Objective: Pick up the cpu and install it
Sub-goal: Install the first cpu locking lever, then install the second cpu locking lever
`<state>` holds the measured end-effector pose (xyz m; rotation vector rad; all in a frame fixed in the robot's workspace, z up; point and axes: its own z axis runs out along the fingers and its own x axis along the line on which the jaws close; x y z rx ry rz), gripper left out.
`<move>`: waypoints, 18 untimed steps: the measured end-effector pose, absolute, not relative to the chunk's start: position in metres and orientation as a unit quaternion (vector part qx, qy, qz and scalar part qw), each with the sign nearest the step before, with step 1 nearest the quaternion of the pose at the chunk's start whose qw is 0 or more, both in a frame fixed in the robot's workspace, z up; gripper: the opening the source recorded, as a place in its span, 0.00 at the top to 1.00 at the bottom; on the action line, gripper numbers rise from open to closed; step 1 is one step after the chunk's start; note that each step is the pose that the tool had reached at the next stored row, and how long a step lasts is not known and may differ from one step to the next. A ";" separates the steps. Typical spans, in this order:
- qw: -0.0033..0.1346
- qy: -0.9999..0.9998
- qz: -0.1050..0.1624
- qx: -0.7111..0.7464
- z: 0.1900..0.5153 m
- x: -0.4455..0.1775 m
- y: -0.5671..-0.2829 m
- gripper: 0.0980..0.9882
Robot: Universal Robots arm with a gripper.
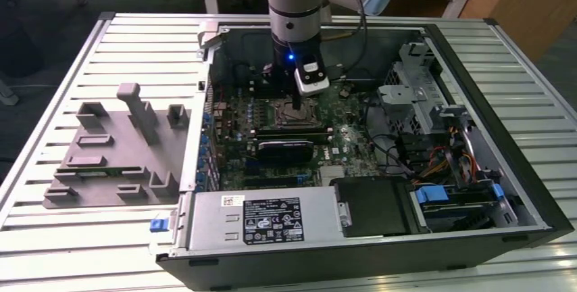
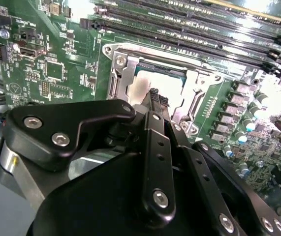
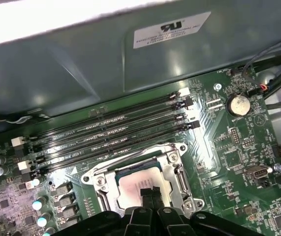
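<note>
Open computer case (image 1: 505, 190) on a slatted table (image 1: 54, 55), seen in the exterior view, with the arm reaching straight down into it. The gripper (image 1: 298, 106) hangs vertically over the motherboard (image 1: 352, 119), directly above the socket (image 1: 296, 114).

In both wrist views the cpu (image 3: 142, 183) lies flat inside the socket's metal frame (image 3: 177, 172), its pale silver top facing up and square to the frame. The gripper's dark fingertips (image 3: 149, 195) stand on or just above the middle of that top; whether they touch it cannot be told. The cpu thus lies straight below the tool along the arm's own axis, with no sideways offset visible. Being square, it has no long axis; its edges run parallel to the memory slots (image 3: 110, 130) beside the socket.

The fingertips are drawn close together in the second wrist view (image 2: 156, 98); they do not grip the cpu.

A grey fixture tray (image 1: 117, 150) lies on the table at the exterior view's left, well apart from the gripper.
</note>
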<state>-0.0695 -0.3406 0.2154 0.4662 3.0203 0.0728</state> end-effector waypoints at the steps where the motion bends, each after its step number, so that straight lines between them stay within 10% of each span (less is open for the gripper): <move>1: 0.042 0.987 0.024 0.152 0.216 -0.069 -0.341 0.99; 18: 0.024 0.988 0.009 0.152 0.215 -0.069 -0.341 0.99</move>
